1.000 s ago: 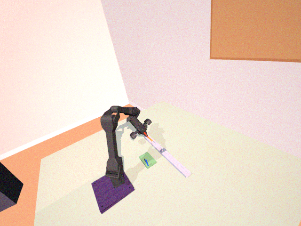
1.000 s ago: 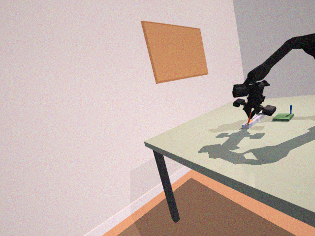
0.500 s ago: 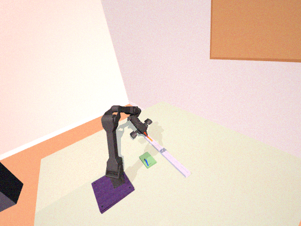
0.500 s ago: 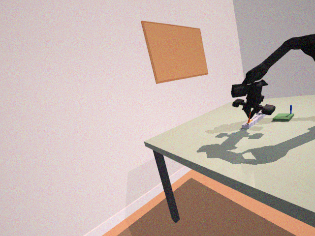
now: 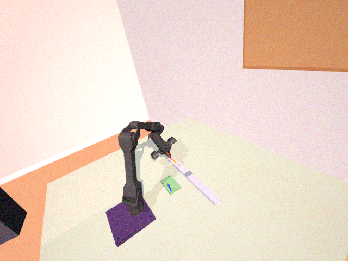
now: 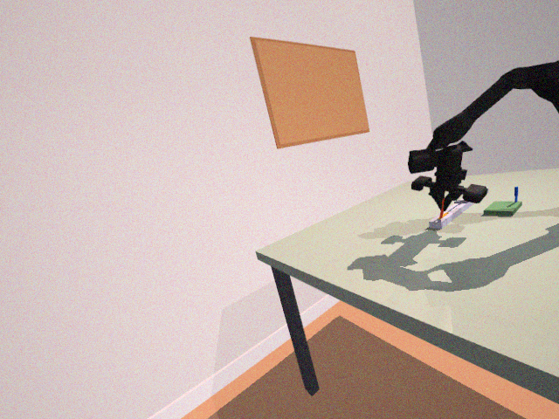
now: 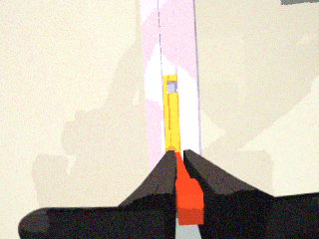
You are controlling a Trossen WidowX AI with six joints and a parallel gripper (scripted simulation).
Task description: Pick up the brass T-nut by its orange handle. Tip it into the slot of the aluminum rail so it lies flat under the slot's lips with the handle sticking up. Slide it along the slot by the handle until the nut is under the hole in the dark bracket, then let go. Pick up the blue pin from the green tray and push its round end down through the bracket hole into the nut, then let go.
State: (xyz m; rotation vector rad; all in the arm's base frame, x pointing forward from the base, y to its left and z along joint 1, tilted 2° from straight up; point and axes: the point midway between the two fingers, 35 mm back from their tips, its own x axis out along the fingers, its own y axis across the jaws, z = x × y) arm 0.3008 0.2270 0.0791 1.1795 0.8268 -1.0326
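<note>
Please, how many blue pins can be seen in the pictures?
1: the blue pin stands up from the green tray. No others show.

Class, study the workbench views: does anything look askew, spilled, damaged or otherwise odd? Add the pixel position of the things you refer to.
Nothing stands out. The claw [image 5: 169, 156] [image 6: 444, 209] [image 7: 178, 157] grips the orange handle [image 6: 442, 208] [image 7: 189, 199] at the rail [image 5: 203, 188] [image 6: 457, 213] [image 7: 181, 30], and the blue pin [image 5: 169, 187] [image 6: 515, 194] stands in its green tray [image 5: 175, 186] [image 6: 498, 208]. I see no spill or damage.
</note>
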